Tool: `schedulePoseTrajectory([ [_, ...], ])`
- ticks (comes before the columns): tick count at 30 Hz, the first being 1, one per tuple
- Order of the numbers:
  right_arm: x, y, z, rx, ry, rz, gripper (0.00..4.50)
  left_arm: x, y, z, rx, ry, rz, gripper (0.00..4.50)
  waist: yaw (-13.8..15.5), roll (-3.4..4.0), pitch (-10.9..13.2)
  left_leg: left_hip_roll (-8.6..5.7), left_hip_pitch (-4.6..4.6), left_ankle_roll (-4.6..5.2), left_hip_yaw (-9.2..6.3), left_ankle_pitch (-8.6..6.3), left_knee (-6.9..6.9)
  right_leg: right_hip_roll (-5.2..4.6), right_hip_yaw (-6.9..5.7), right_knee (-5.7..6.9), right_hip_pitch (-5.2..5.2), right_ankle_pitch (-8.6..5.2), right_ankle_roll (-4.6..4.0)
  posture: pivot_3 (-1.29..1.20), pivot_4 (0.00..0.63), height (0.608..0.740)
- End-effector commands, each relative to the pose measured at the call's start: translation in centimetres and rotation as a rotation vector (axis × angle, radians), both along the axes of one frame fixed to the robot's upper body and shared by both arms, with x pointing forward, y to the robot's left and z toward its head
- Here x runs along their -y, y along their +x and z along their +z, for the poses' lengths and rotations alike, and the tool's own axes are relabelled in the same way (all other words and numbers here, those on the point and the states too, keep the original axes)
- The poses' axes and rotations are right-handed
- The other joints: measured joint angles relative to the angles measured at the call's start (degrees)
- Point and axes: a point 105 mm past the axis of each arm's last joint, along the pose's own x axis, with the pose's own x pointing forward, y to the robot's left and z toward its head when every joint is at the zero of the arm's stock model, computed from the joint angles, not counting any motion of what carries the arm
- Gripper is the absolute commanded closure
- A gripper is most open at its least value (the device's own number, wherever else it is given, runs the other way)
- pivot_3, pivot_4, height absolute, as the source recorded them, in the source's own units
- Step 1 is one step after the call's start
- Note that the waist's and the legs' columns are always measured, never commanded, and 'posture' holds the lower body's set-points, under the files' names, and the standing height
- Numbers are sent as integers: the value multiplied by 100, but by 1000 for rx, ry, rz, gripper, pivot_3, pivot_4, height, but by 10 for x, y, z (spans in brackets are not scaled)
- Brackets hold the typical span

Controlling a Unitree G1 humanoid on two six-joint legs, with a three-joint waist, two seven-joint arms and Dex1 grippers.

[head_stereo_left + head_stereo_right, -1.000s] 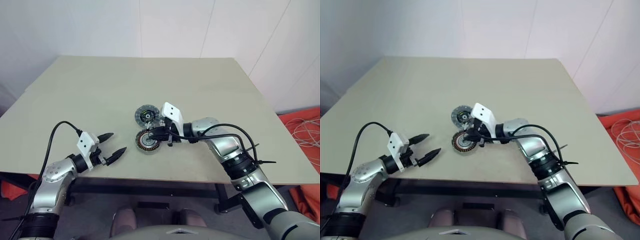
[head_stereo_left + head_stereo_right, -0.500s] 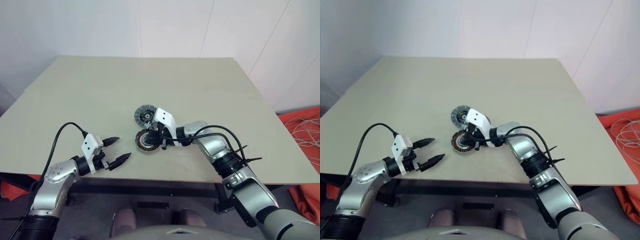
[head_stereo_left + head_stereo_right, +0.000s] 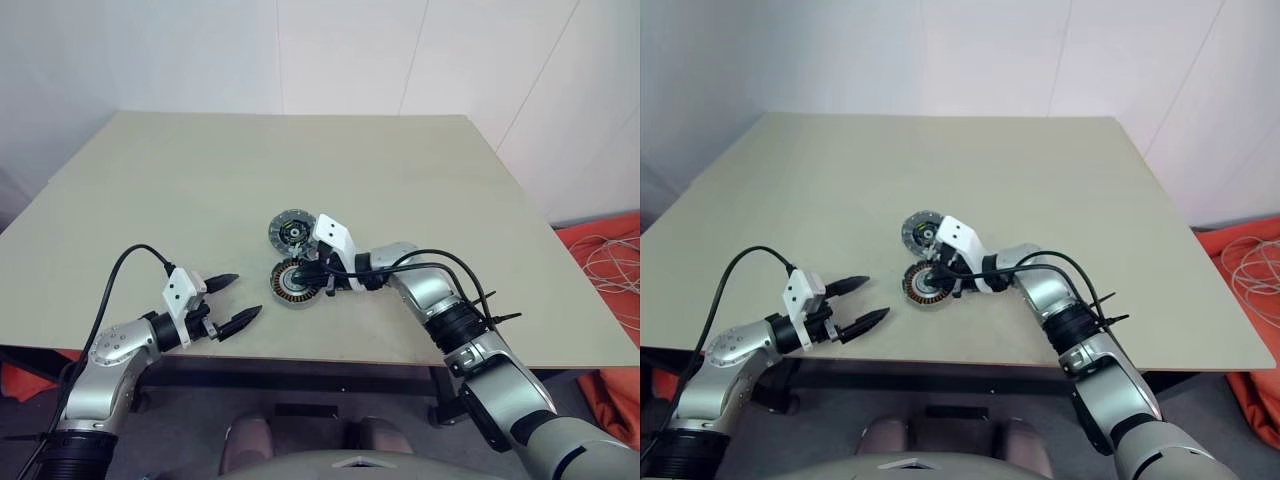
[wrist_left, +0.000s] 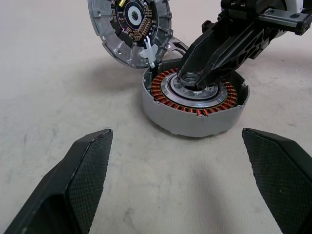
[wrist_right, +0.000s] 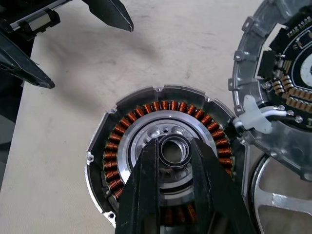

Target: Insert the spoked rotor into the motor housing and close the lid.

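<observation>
Right gripper [image 5: 173, 161] parked on the motor housing [image 4: 195, 105] hub

It's pinched narrow around the housing's centre ring, mid-table. The lid [image 4: 129, 29] leans just behind; the spoked rotor [image 5: 280, 195] peeks out beside it. Left gripper [image 3: 232, 300] hangs wide open, near-left.

The housing [image 4: 195, 109] is matt grey cast metal, its glossy copper windings ringing a smooth, bright machined hub. The lid [image 4: 129, 29] beside it is smooth, see-through greyish plastic around a dark board. The table [image 4: 48, 73] under the housing is matt, finely grained beige; the fingers [image 4: 73, 185] are black textured plastic.
</observation>
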Motion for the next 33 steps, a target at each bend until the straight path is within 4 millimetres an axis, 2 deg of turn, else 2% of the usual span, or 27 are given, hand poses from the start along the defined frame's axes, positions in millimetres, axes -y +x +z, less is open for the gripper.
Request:
schedulePoseTrajectory([
  [1,-1,4,14,39,33,-5,3906,3,4,14,61,3,-15,0,0,0,0,0,0,0,0,0,0,0,0,0,0,0,0,0,0,740],
  [33,-6,-5,5,-1,35,14,3906,3,8,10,66,14,-7,0,0,-1,0,0,2,0,0,0,0,0,0,2,2,0,0,0,0,740],
])
